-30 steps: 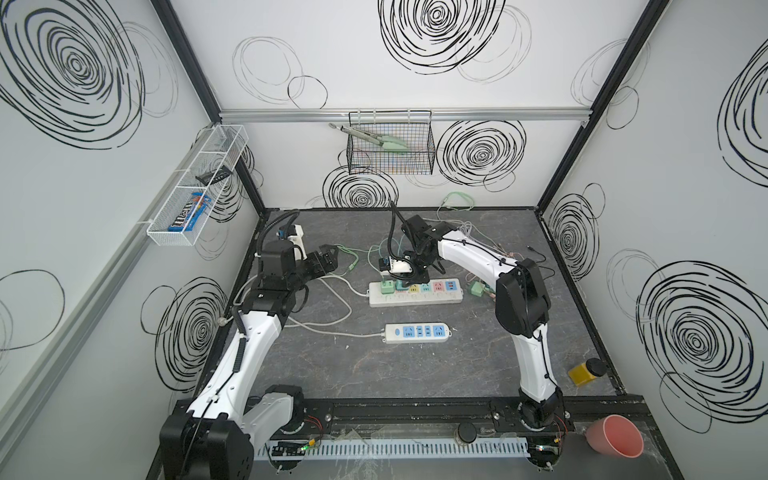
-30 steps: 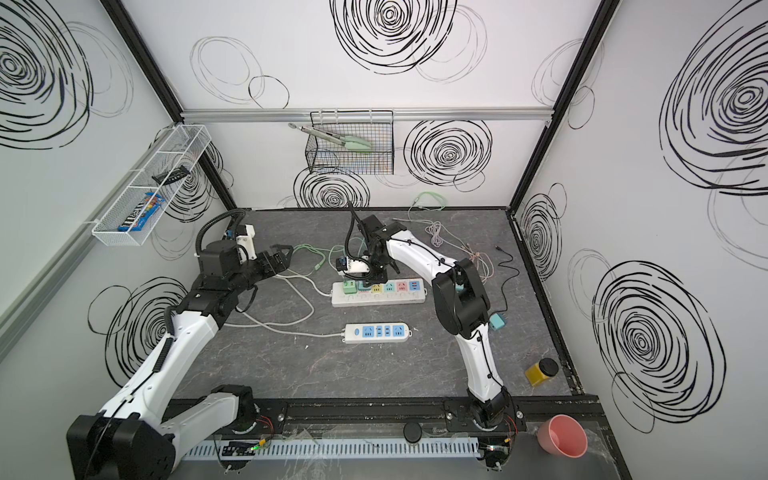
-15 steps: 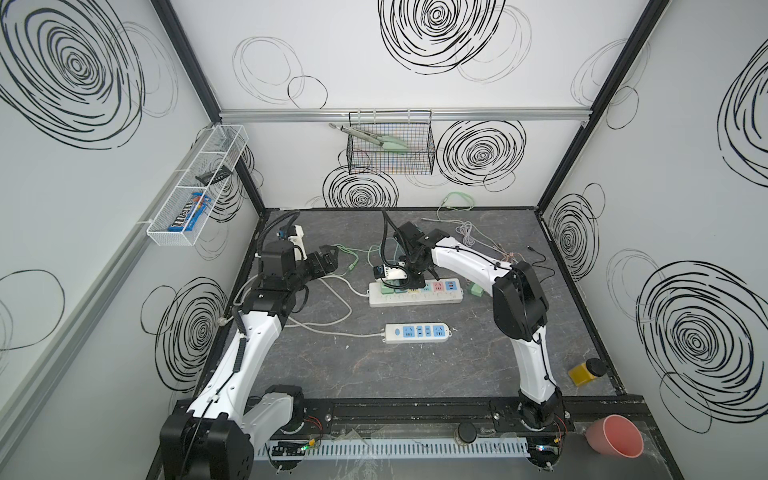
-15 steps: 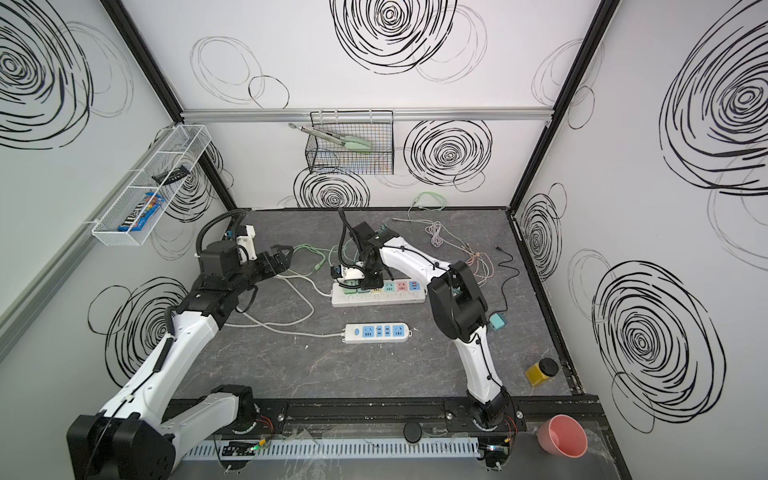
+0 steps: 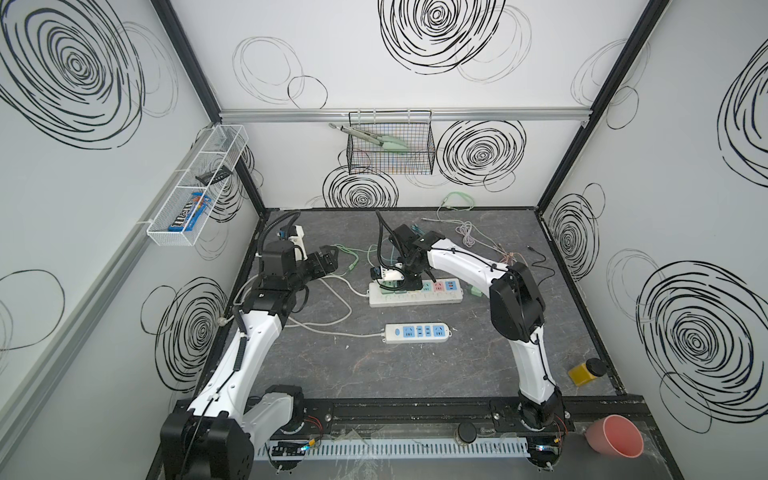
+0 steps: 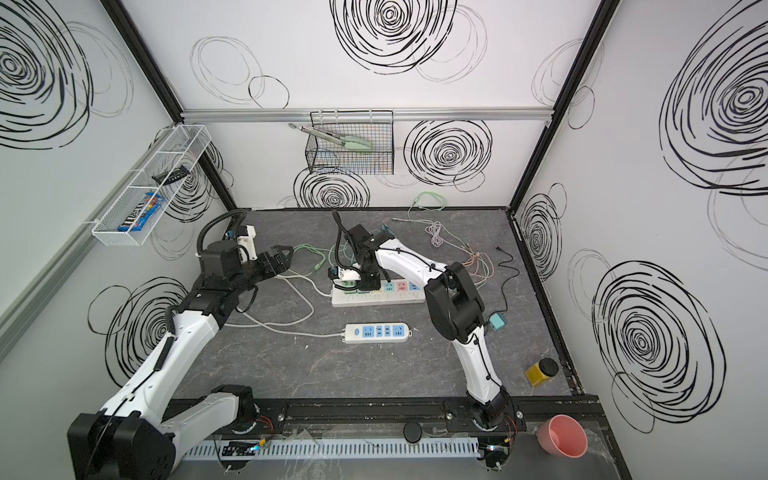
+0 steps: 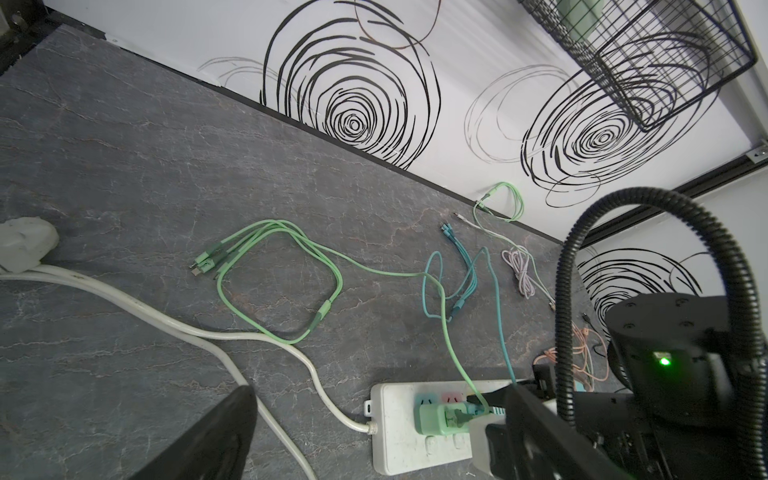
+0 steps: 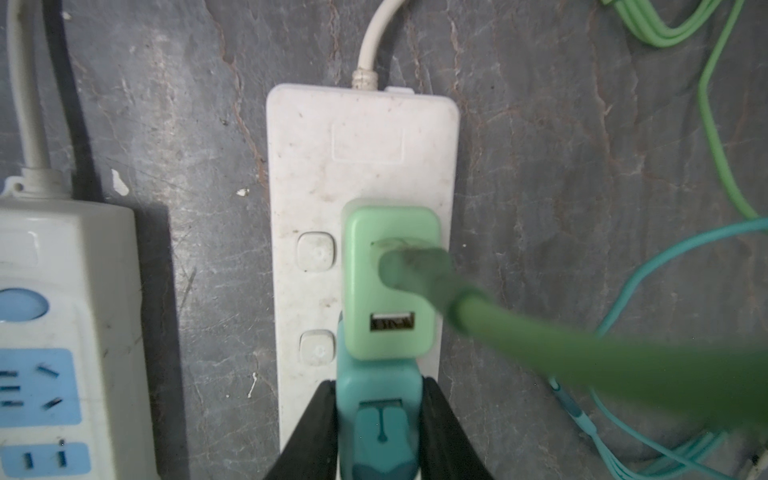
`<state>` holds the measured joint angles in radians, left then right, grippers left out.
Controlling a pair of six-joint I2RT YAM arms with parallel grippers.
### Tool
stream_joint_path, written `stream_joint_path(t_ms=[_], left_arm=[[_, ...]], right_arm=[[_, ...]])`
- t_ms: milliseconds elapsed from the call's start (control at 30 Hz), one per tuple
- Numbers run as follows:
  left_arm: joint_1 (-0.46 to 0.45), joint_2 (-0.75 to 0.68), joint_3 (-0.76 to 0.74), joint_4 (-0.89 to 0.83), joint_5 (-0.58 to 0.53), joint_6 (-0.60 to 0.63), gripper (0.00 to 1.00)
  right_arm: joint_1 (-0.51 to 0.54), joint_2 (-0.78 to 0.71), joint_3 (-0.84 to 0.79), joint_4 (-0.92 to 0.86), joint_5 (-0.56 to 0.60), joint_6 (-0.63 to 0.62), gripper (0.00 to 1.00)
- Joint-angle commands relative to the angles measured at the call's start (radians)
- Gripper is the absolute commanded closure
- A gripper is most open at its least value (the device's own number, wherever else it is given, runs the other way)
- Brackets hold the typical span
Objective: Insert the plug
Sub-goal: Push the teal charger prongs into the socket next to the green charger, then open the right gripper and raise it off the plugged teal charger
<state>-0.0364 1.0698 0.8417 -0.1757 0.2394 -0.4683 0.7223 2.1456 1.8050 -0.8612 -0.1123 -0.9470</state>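
Where teal plug (image 8: 378, 399) sits, green charger (image 8: 361, 291) abutting

Right claw (image 8: 379, 382) lower, nearer strip (image 8: 365, 137).

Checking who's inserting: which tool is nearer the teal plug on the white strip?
Right. The right tool straddles the teal plug on the white strip; the left tool hangs open, well left of the strip.

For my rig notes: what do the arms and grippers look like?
Left arm and right arm: white shells, black joint housings, thin black cables along the links, ribbed black hose at each wrist. Left gripper and right gripper are black. A green light glows on the right arm.
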Motion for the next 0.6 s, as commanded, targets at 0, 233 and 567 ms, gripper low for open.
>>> stream_joint_path(t_ms=[0, 233, 567], left_arm=[[-0.022, 0.013, 0.036, 0.003, -0.047, 0.036, 0.04], [-0.072, 0.028, 0.064, -0.016, -0.123, 0.061, 0.04], [-0.252, 0.05, 0.127, -0.038, -0.436, 0.118, 0.04]], right_arm=[[-0.007, 0.037, -0.027, -0.069, -0.051, 0.031, 0.52], [-0.051, -0.093, -0.132, 0.014, -0.085, 0.085, 0.12], [-0.132, -0.304, -0.358, 0.128, -0.124, 0.155, 0.03]])
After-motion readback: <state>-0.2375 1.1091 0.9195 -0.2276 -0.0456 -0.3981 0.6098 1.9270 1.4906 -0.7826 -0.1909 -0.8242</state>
